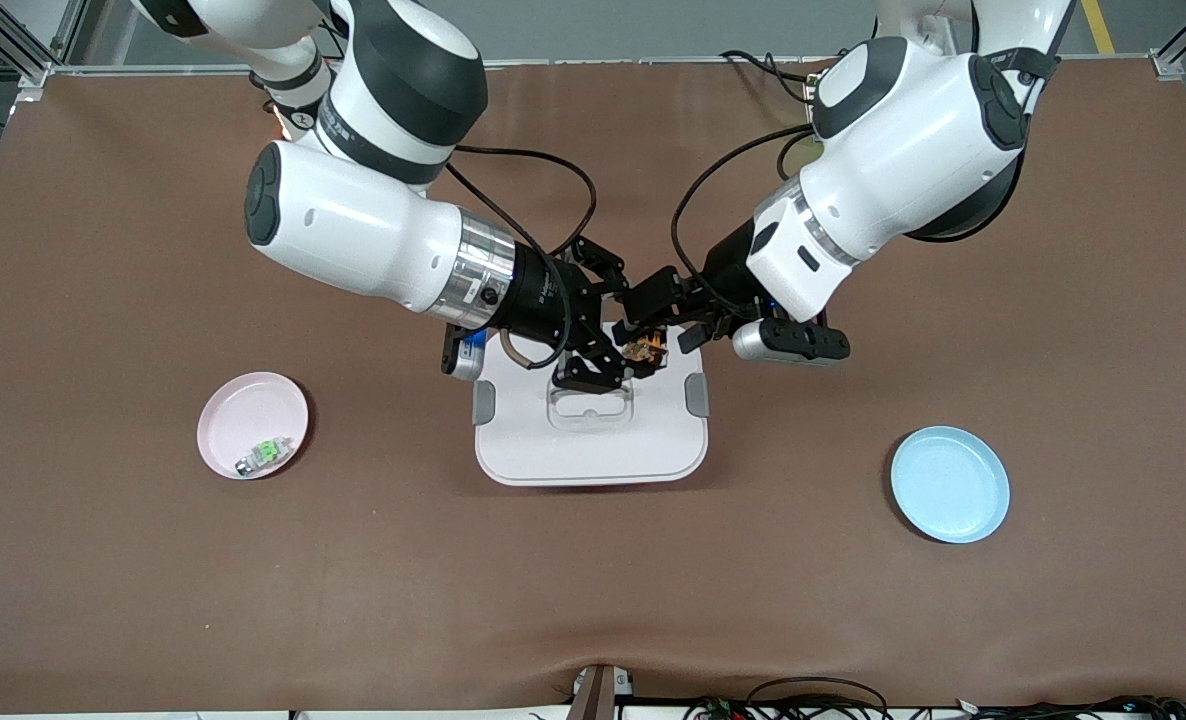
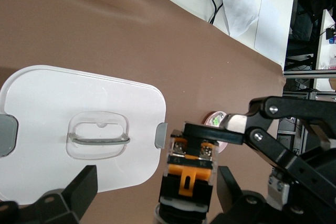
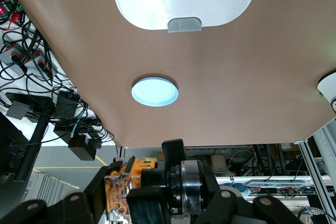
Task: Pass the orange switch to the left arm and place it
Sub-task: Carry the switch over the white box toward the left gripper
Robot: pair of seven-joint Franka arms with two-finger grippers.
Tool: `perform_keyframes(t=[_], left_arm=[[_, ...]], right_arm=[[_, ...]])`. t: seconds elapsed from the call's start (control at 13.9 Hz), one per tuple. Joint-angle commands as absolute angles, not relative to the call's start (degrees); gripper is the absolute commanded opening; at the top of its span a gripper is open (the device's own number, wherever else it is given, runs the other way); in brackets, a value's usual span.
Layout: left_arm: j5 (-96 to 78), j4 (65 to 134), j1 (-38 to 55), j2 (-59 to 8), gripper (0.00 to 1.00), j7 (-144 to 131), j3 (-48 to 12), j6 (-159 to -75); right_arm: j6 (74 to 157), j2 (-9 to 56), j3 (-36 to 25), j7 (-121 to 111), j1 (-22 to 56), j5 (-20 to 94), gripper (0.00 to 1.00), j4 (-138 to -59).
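The orange switch (image 1: 645,350) is held in the air over the box (image 1: 593,450), above the edge of the lid farther from the front camera. My right gripper (image 1: 636,345) is shut on it; in the right wrist view the switch (image 3: 123,182) sits clamped between the fingers (image 3: 152,205). My left gripper (image 1: 673,322) meets it from the left arm's end, open. In the left wrist view its fingers (image 2: 79,192) stand wide apart on either side of the switch (image 2: 190,174), without touching it. The right gripper's finger (image 2: 231,129) clamps the switch's end there.
A pink plate (image 1: 253,420) holding a small green-and-silver component (image 1: 261,455) lies toward the right arm's end. A blue plate (image 1: 950,484) lies toward the left arm's end, bare. The box has grey side latches (image 1: 697,397) and a clear handle (image 1: 591,405). Cables loop over the table between the arms.
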State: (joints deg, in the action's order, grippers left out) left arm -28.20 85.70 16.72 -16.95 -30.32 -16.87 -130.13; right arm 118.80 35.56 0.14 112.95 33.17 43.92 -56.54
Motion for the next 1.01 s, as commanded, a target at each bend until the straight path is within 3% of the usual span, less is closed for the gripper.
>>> perform_keyframes(t=[0.0,0.14,0.36,0.5,0.79,0.93], left_arm=[[-27.2,85.6,16.8,-16.0,1.00,-29.9,-17.0,-128.8],[-27.6,85.5,16.7,-16.0,0.64,-30.0,-16.9,-128.7],[-28.1,85.5,16.7,-16.0,0.24,-30.3,-17.0,-128.6],[-28.1,85.5,16.7,-16.1,0.03,-30.5,-16.9,-128.6],[-28.1,85.5,16.7,-16.1,0.00,-30.8,-16.9,-128.7],[-28.1,85.5,16.8,-16.0,0.00,-30.9,-16.9,-128.7]], right_arm=[[119.3,37.1,-0.1,113.6,33.5,45.0,0.00,-53.9],[119.3,37.1,-0.1,113.6,33.6,45.0,0.00,-53.9],[119.3,37.1,-0.1,113.6,33.6,45.0,0.00,-53.9],[119.3,37.1,-0.1,113.6,33.7,44.9,0.00,-53.9],[119.3,37.2,-0.1,113.5,33.9,44.9,0.00,-53.9],[119.3,37.4,-0.1,113.4,33.9,44.9,0.05,-53.9]])
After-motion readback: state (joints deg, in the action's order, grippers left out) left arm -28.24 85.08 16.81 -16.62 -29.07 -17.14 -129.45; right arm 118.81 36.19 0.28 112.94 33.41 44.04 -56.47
